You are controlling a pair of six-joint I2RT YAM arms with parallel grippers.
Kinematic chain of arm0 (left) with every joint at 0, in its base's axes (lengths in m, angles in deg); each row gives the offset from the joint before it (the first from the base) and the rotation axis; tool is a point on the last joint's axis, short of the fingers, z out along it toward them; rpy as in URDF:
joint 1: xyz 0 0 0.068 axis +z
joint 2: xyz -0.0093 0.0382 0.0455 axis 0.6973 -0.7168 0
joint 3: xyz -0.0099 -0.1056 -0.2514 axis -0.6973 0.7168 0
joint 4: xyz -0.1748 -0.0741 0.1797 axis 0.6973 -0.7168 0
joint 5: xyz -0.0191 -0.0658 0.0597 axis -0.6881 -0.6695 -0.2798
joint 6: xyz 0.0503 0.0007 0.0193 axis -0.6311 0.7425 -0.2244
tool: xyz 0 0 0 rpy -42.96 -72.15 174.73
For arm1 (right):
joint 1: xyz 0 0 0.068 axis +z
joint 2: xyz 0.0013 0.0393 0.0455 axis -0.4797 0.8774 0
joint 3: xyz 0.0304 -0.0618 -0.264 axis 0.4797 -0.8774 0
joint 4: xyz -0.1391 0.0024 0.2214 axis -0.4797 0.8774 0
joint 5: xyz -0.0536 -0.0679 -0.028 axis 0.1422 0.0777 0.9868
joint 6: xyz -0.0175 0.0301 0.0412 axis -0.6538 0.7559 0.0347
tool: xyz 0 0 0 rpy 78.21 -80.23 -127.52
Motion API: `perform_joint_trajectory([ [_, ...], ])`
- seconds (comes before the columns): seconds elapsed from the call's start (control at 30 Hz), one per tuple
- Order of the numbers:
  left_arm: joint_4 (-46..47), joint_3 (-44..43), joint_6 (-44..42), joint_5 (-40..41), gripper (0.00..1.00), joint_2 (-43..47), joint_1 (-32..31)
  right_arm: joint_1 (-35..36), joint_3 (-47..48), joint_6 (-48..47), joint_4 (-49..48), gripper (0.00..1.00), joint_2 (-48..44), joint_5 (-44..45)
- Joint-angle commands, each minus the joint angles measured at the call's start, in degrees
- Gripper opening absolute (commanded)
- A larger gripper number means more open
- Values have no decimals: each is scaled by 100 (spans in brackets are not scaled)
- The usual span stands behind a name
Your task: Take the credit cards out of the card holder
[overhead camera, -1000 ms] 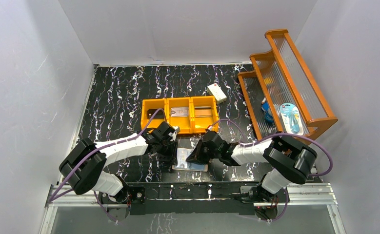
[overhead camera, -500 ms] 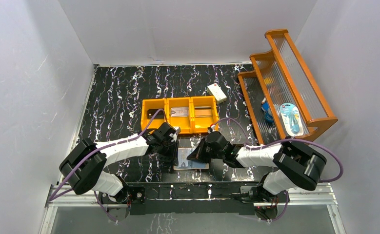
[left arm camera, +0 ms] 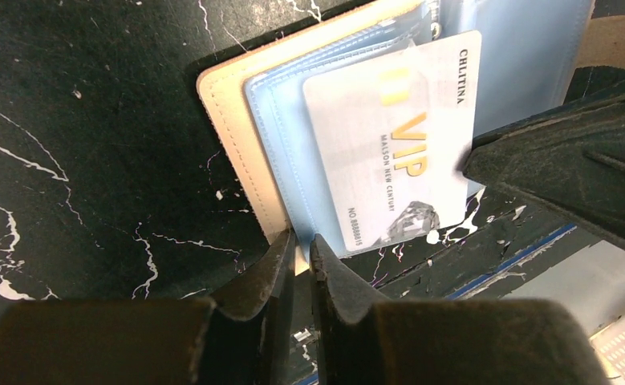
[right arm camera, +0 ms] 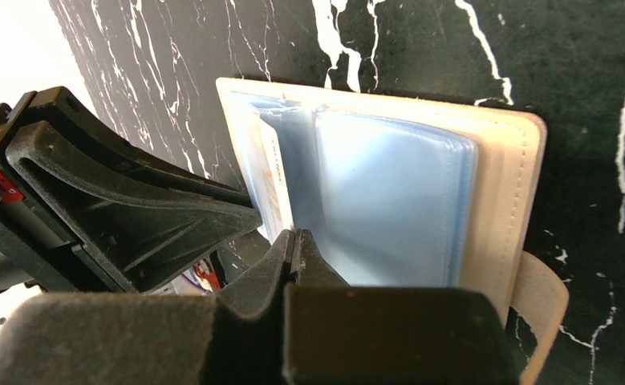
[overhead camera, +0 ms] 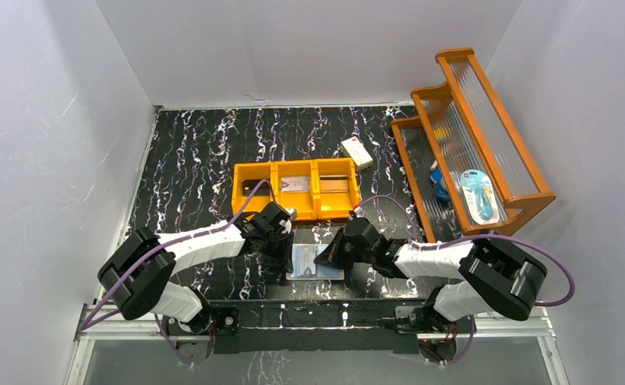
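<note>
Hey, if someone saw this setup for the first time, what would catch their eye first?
An open peach-pink card holder with pale blue pockets lies at the near edge of the black marbled table. The left gripper pinches its edge, while the right gripper is shut on a silver-white VIP card sticking partly out of a pocket. Behind stands a bright orange three-compartment bin.

Glossy plastic pockets in matt, stitched card holder

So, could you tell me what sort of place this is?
Probably a robot test booth: plain white walls enclose a black marbled table holding an orange bin and a tiered rack.
</note>
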Motion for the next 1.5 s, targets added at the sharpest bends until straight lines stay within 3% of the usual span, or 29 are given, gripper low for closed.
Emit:
perform_joint_trajectory([
  [0.0,-187,76,28,60,13,35,-82,-71,-86,39,102,0,-162,94],
  [0.27,-495,-392,18,85,35,427,-79,-95,70,160,725,7,-98,152],
  [0.5,-546,-717,-29,-177,48,474,-79,-107,22,23,764,24,-408,227],
  [0.7,-528,-923,-162,-461,49,218,-75,-99,142,-29,806,32,-274,102],
  [0.97,-515,-828,282,88,49,-217,-82,-102,181,-12,864,40,-405,239],
  [1.13,-222,-557,396,12,48,-309,-83,-102,109,-30,827,42,-591,243],
  [1.47,-72,-404,639,157,39,-439,-81,-94,130,-94,596,47,-568,42],
])
